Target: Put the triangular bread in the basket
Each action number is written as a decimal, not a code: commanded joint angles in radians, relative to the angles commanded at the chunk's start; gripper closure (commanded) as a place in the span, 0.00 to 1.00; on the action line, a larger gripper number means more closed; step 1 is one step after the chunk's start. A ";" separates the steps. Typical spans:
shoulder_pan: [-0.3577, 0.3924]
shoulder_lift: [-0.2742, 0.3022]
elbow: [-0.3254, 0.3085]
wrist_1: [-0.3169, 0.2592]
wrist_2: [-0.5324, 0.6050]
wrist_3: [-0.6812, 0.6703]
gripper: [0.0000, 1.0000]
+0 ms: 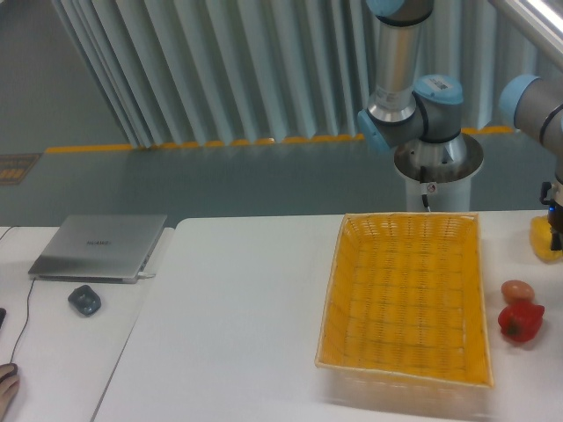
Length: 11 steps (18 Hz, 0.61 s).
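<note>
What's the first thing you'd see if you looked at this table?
The big bright yellow wicker basket jumps out, sitting empty on the right part of the white table. Beside its right rim lie a small brown egg-shaped item and a red pepper, and at the far right edge the gripper is high above the table by a golden-orange bread.

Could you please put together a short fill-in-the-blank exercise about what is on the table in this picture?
1. The yellow wicker basket holds ____ items.
2. The small brown egg-shaped item lies just above the ____ pepper.
3. Both of those lie to the ____ of the basket in the picture.
4. The closed laptop rests at the table's ____ edge in the picture, above a small dark object.

Missing words: no; red; right; left
</note>
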 joint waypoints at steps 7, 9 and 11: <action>-0.008 0.009 0.003 0.000 0.008 0.002 0.00; -0.002 0.009 -0.003 0.002 0.006 0.005 0.00; 0.012 0.011 -0.009 0.008 0.000 0.012 0.00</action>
